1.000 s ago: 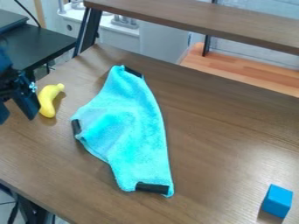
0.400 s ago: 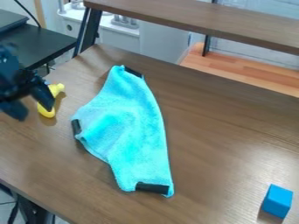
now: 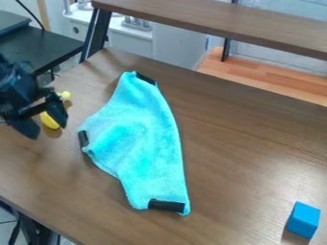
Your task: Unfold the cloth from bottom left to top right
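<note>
the black two-finger gripper (image 3: 47, 130) is hanging with fingers apart. the folded turquoise plush cloth (image 3: 144, 143) is lying on the brown wooden table (image 3: 243, 153). pinching both layers is risking dragging everything.

Banana (image 3: 49, 121), one: partly hidden behind the gripper (image 3: 43, 126). Robot arm (image 3: 7, 79): cut off at left edge. Table (image 3: 243, 143): cropped left, right and bottom. Raised shelf (image 3: 223, 20): cropped top and right.
</note>
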{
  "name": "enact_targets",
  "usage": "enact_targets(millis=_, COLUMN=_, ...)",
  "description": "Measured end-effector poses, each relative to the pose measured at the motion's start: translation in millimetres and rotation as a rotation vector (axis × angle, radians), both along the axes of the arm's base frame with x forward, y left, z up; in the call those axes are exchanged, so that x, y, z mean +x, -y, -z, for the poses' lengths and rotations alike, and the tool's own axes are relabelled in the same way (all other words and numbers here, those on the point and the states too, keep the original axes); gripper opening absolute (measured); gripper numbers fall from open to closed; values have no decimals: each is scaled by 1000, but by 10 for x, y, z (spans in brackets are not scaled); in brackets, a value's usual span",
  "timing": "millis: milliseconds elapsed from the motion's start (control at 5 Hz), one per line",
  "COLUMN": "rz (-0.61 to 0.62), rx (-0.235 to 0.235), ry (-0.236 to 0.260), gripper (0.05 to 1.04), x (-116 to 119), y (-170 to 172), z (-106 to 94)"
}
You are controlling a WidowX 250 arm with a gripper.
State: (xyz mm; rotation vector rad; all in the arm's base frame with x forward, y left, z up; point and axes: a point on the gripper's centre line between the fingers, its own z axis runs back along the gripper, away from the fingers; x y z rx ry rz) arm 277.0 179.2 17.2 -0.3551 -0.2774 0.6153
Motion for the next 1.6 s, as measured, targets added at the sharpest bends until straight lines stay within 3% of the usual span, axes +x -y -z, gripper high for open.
enact_targets(millis=200, rz=-19, rx=-15, ry=-21, gripper=999, x=76, y=61, z=67)
enact_targets(millis=800, rz=-37, rx=-33, ry=-25, gripper=999, x=243, y=266, z=64)
enact_targets(millis=1000, rz=-45, rx=-43, ry=-41, gripper=955, x=276, y=338, z=134)
enact_targets(millis=1400, rz=-36, rx=-20, ry=-57, gripper=376, x=347, y=448, z=192)
enact_targets(millis=1600, rz=-39, rx=-18, ry=-78, gripper=170, x=338, y=471, z=200)
